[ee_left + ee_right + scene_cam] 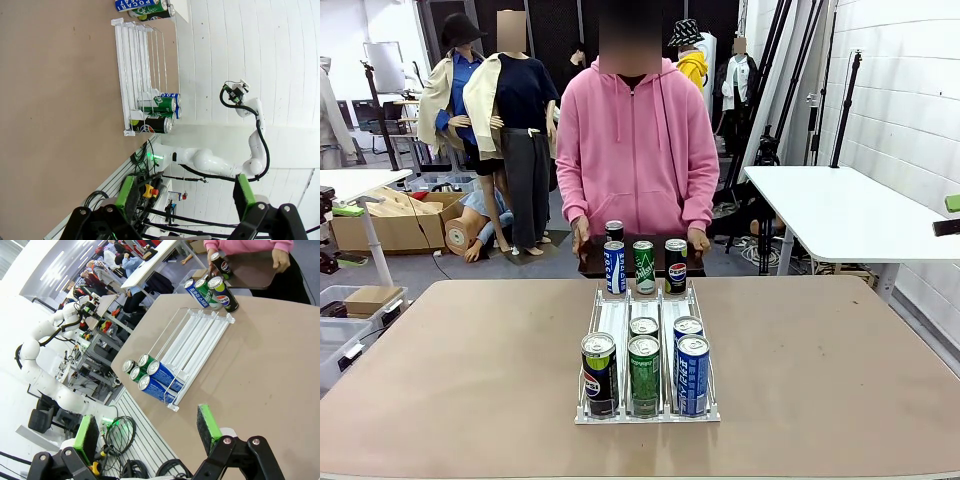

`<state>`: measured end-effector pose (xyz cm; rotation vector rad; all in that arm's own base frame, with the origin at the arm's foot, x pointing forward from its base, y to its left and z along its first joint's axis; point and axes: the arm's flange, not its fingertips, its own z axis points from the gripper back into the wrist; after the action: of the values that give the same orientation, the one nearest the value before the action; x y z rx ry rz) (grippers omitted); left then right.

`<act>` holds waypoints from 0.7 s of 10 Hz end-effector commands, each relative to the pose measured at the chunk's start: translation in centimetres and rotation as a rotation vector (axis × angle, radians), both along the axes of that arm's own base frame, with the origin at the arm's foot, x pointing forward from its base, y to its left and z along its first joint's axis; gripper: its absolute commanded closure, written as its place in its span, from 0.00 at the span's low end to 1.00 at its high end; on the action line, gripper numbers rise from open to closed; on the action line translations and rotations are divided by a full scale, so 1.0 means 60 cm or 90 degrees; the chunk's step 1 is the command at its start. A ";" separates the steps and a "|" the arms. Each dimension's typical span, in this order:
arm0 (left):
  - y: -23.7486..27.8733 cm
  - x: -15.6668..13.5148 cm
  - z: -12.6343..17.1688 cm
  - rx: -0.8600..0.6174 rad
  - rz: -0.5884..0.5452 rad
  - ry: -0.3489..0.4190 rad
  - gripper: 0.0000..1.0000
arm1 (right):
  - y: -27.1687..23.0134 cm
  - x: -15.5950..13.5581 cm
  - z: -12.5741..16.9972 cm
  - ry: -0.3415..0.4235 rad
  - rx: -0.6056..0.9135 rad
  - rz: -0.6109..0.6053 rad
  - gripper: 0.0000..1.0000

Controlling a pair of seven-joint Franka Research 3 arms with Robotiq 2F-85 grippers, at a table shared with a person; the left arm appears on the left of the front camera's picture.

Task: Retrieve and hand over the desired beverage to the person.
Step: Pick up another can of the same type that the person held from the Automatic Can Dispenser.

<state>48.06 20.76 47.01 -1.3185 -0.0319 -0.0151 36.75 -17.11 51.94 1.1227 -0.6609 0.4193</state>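
Note:
The person [637, 140] in a pink hoodie stands at the far side of the table, holding a dark tray [595, 262] with one dark can [614, 231] on it. Three beverage cans stand at the far end of the white rack [620, 322]: blue [614, 267], green [644, 267] and black Pepsi [676, 265]. Several more cans [644, 372] fill the rack's near end. Which beverage is desired I cannot tell. My left gripper [186, 200] hangs open above the table, well off from the rack [131, 60]. My right gripper [147, 432] is open too, apart from the rack [200, 335].
The brown table [470, 350] has bare room left and right of the rack. A white table [850, 210] stands at the back right. The right arm [220, 165] appears in the left wrist view, and the left arm [45, 340] in the right wrist view.

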 end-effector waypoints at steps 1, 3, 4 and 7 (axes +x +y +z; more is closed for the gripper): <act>-0.002 -0.006 0.003 0.002 0.004 -0.002 0.00 | 0.006 0.001 0.005 0.001 -0.002 0.015 0.00; -0.002 -0.006 0.003 0.002 0.004 -0.002 0.00 | 0.041 -0.004 0.012 0.010 -0.023 0.047 0.00; -0.002 -0.006 0.003 0.002 0.004 -0.002 0.00 | 0.064 -0.007 0.018 0.009 -0.036 0.061 0.00; -0.002 -0.006 0.003 0.002 0.004 -0.002 0.00 | 0.141 -0.024 0.041 0.015 -0.085 0.113 0.00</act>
<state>48.07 20.71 47.02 -1.3185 -0.0316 -0.0160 36.17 -9.97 54.36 1.0809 -0.5417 0.5873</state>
